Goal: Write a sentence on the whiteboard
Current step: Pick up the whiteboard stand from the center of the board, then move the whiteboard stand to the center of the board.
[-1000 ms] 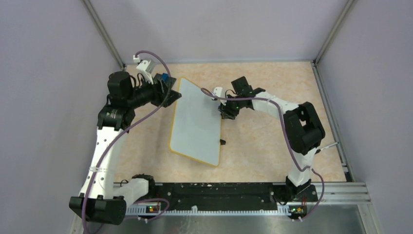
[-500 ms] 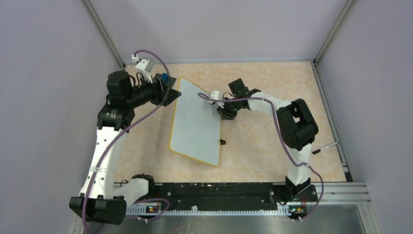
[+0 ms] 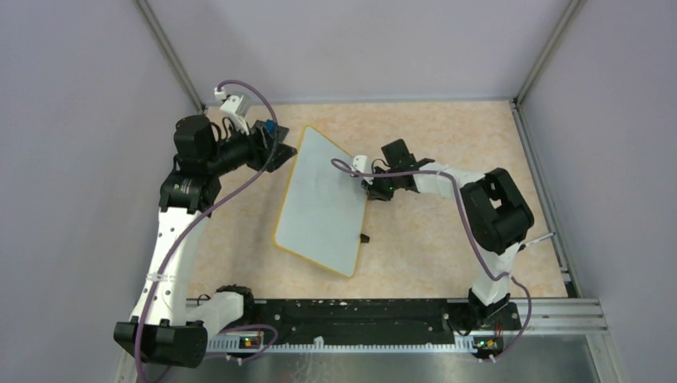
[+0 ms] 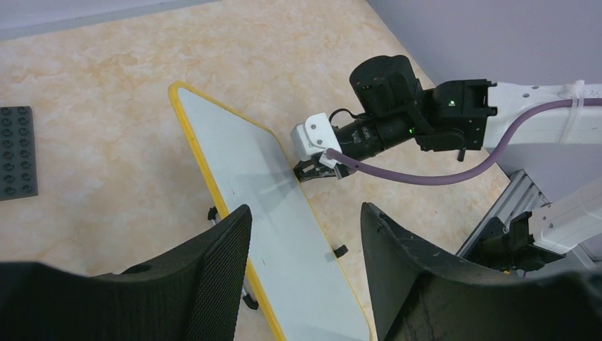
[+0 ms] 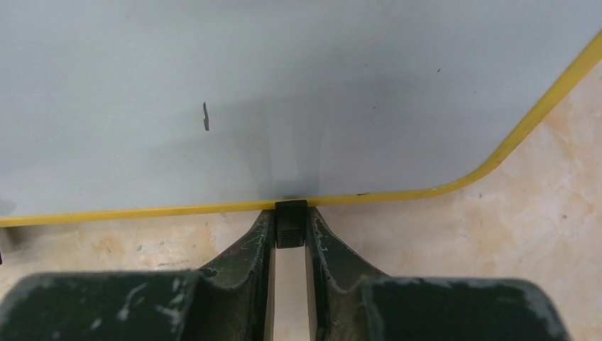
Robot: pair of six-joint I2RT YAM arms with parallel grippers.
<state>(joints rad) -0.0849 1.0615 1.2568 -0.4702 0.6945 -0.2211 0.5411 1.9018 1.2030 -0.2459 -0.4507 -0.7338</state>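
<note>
Top external view shows the whiteboard in the middle of the tan table, between the two arms. Its long sides run away from the bases, and it is turned a little, so that its far end leans to the right. A thin yellow rim goes all around it.

The right gripper is at the right long edge of the board, in its far half. In the right wrist view its two fingers are closed from both sides on a small black clip foot that sits against the yellow rim; only a narrow gap stays between them.

The left gripper is near the far left corner of the board. In the left wrist view its fingers stand wide apart and nothing is between them.

On the white surface the one mark I can see is a short dark stroke; it is not a letter that I can read.

A dark studded plate lies on the table to the left of the board, apart from it.
</note>
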